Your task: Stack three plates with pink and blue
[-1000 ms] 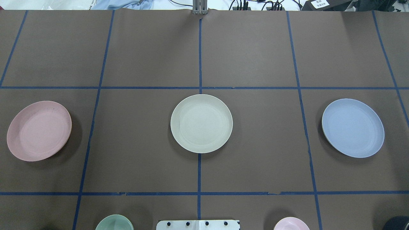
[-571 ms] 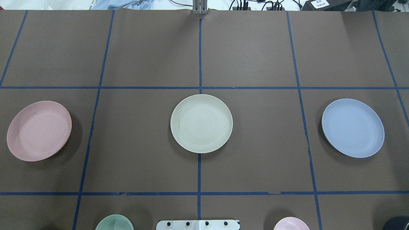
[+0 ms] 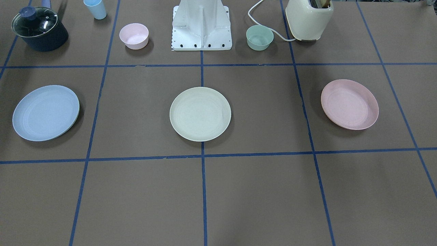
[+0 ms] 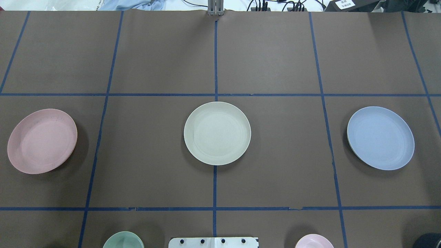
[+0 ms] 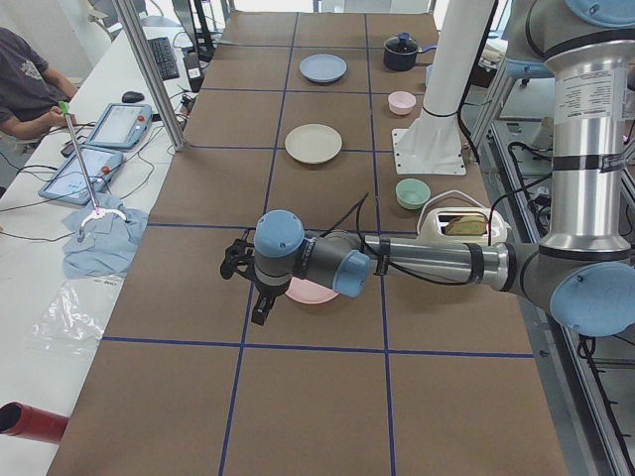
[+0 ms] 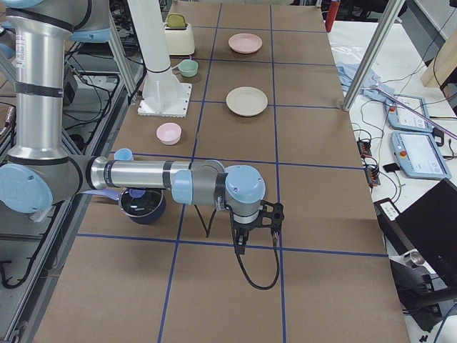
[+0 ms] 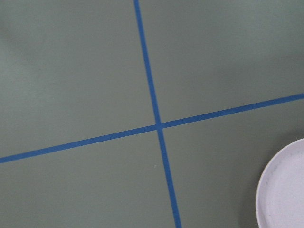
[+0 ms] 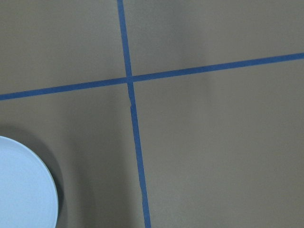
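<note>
the cream plate [image 4: 217, 133] lies flat in the middle of the brown table [image 4: 275, 62]. the pink plate [image 4: 42, 141] lies well apart on the robot's left, the blue plate [image 4: 380, 137] well apart on its right. the left gripper [image 5: 261, 312] hangs near the pink plate, the right gripper [image 6: 239, 244] near the blue plate. they are both open and not holding anything.

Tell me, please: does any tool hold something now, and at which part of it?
Nothing seems held. The pink plate, the cream plate and the blue plate all lie free and apart on the table.
</note>
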Motion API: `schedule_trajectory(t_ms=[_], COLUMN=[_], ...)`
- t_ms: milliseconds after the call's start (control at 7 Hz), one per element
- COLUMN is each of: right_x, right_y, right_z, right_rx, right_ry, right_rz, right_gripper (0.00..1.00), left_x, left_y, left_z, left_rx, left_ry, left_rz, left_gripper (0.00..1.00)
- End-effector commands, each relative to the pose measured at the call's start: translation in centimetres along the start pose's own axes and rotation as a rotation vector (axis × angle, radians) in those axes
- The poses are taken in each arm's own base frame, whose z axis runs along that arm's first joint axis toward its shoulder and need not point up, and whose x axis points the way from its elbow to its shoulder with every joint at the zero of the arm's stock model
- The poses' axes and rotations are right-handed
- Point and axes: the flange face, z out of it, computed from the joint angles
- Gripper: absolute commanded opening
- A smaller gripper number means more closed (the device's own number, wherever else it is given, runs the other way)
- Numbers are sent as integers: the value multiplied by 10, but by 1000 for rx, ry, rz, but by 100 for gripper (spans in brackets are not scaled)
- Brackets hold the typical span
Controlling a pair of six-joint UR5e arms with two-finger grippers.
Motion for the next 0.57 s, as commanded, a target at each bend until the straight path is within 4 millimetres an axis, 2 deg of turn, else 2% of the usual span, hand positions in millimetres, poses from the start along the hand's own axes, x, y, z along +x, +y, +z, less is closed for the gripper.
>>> schedule_trajectory(t_ms=[0, 143, 286, 429], right_x=[22, 38, 36, 34], right_y=[-4, -3, -6, -7], right_z=[35, 50, 62, 61], right_rx=[-23, 18, 28, 30], right_ry=[-106, -110, -104, -106], right_rz=[8, -37, -81, -85], right_gripper=[100, 100, 100, 100], left_x=[7, 33, 51, 64], left_y=[-20, -22, -11, 15], left_z=[41, 69, 97, 117], left_rx=[-45, -49, -37, -41], left_ry=[59, 76, 28, 44], left_rz=[-112, -227, -327, -342], left_gripper=[100, 100, 100, 100])
